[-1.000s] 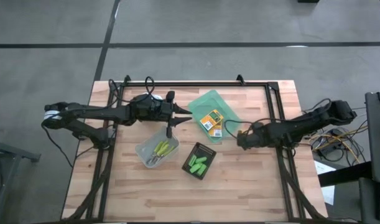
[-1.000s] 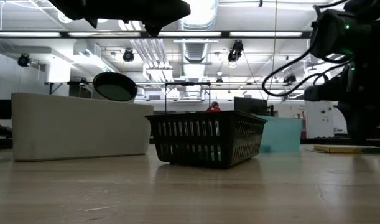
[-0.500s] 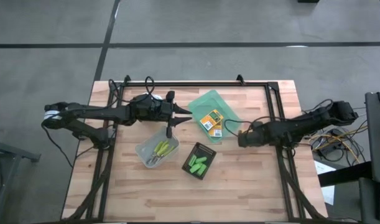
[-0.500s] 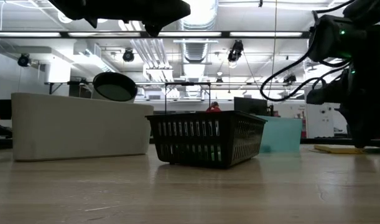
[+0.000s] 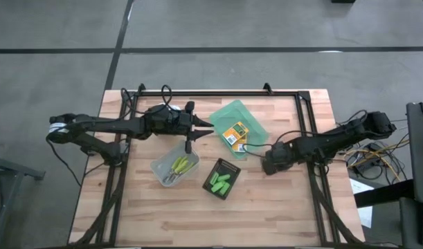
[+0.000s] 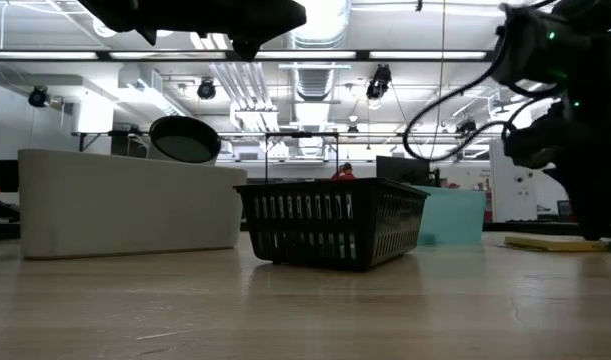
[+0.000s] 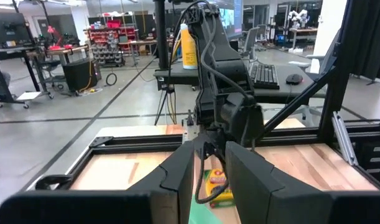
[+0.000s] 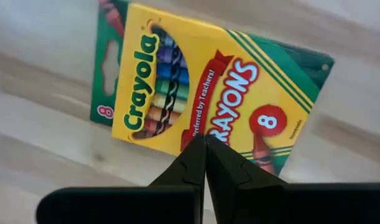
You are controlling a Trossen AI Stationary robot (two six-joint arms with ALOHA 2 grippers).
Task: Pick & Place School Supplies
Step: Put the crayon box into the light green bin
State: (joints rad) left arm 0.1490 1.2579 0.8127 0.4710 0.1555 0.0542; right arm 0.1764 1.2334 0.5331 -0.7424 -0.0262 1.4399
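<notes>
Clearly legible in the right wrist view, the yellow-and-green cardboard crayon box (image 8: 202, 93) reads "Crayola", "CRAYONS", "8" and "preferred by Teachers!". It lies flat on the light wooden table (image 8: 46, 174), filling the upper middle of that frame. The right gripper (image 8: 205, 144) points down at it, its 2 dark fingers (image 8: 183, 163) pressed together with nothing between them, their tips over the box's lower edge; whether they touch it cannot be told.

From above, the right gripper (image 5: 271, 163) sits right of centre, just right of the translucent green plastic tray (image 5: 233, 117). 2 more yellow-and-green crayon boxes (image 5: 234, 134) lie on the tray's lower part, just left of this gripper.

The left gripper (image 5: 199, 128) hangs left of centre, beside the tray's left edge and above the clear plastic bin (image 5: 174, 167). Its fingers (image 7: 177, 171) stand slightly apart in its wrist view, empty. That bin holds the yellow-green-handled scissor-like tools (image 5: 178, 166). Lower centre, the black slotted square basket (image 5: 221, 179) holds several short bright green marker-like sticks (image 5: 219, 182).
</notes>
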